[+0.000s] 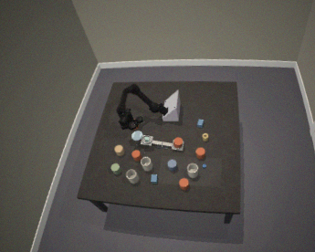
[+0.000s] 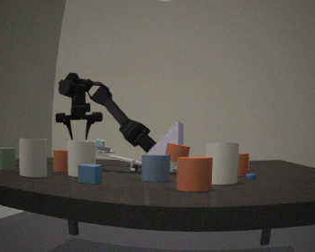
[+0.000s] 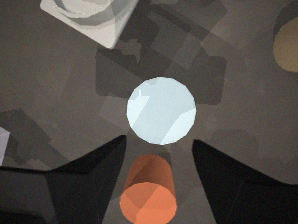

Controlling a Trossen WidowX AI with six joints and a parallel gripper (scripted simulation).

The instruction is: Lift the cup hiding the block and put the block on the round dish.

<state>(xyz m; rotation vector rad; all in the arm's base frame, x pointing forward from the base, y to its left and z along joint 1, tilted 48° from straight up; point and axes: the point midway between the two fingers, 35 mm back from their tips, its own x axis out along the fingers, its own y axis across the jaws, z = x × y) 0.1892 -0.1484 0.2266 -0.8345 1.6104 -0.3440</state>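
Block (image 1: 147, 139) (image 2: 99, 142) rests uncovered on the tilted balance (image 1: 162, 143) (image 2: 121, 158) (image 3: 107, 38).

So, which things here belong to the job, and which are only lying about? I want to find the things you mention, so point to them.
Job: balance (image 1: 162, 143) (image 2: 121, 158) (image 3: 107, 40), its teal block (image 1: 147, 139) (image 2: 99, 142), its orange cup (image 1: 178, 141) (image 2: 177, 152), orange cup (image 3: 148, 202) by end effector (image 1: 134, 124) (image 2: 79, 139) (image 3: 159, 142), round dish (image 1: 137, 135) (image 3: 161, 111).

Lying about: white cups (image 1: 193, 172) (image 2: 222, 163), green cup (image 1: 115, 169) (image 2: 5, 159), blue cup (image 1: 172, 164) (image 2: 156, 168), tan cup (image 1: 119, 150) (image 3: 288, 47), blue cubes (image 1: 153, 179) (image 2: 89, 173), wedge (image 1: 172, 110) (image 2: 170, 139) (image 3: 2, 145), other orange cups (image 1: 183, 183) (image 2: 194, 174).

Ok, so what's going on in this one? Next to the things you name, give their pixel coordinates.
The arm's open gripper (image 1: 135, 123) (image 2: 78, 139) (image 3: 159, 142) hangs over the table near the round dish (image 1: 137, 135) (image 3: 161, 111), holding nothing. An orange cup (image 3: 148, 202) stands beside the dish, off the balance (image 1: 162, 144) (image 2: 121, 158). A teal block (image 1: 147, 139) (image 2: 99, 142) sits uncovered on the balance's raised end; the other cup (image 1: 178, 142) (image 2: 178, 152) is on the lower end. The block isn't on the dish yet.
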